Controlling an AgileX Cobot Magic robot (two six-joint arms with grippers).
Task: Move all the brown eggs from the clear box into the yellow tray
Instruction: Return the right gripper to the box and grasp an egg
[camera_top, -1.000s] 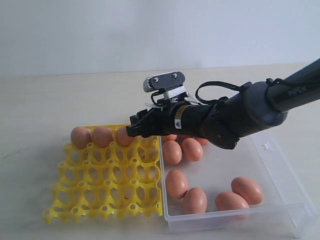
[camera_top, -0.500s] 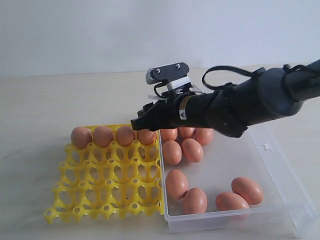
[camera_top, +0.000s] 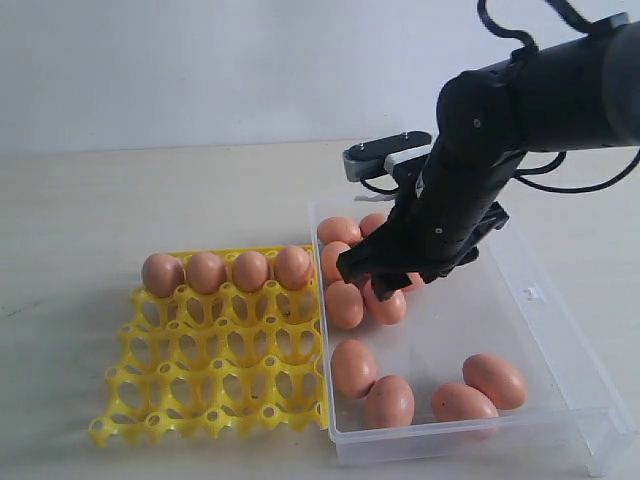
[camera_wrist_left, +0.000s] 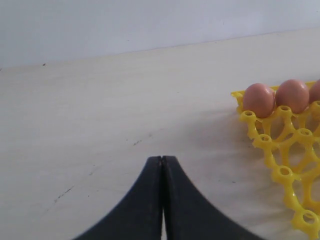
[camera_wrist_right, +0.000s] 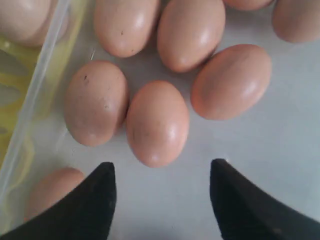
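Observation:
The yellow tray (camera_top: 215, 350) lies left of the clear box (camera_top: 560, 330). Several brown eggs fill the tray's back row, the rightmost (camera_top: 293, 267) beside the box wall. More eggs lie in the box: a cluster at its far left (camera_top: 344, 304) and several near the front (camera_top: 388, 400). My right gripper (camera_top: 375, 280) hangs open, pointing down over that cluster. In the right wrist view its gripper (camera_wrist_right: 162, 164) has one egg (camera_wrist_right: 157, 122) just ahead of the gap, not between the fingers. My left gripper (camera_wrist_left: 162, 158) is shut, empty, over bare table near the tray's corner (camera_wrist_left: 285, 150).
The box's left wall (camera_wrist_right: 37, 95) runs close beside the eggs under my right gripper, with the tray right behind it. The pale wooden table (camera_top: 100, 200) stretches left of and behind the tray. A white wall backs the scene.
My right gripper left an egg in the tray's back row, then swung right and turned downward over the box's far-left egg cluster. The left gripper view has no earlier frame.

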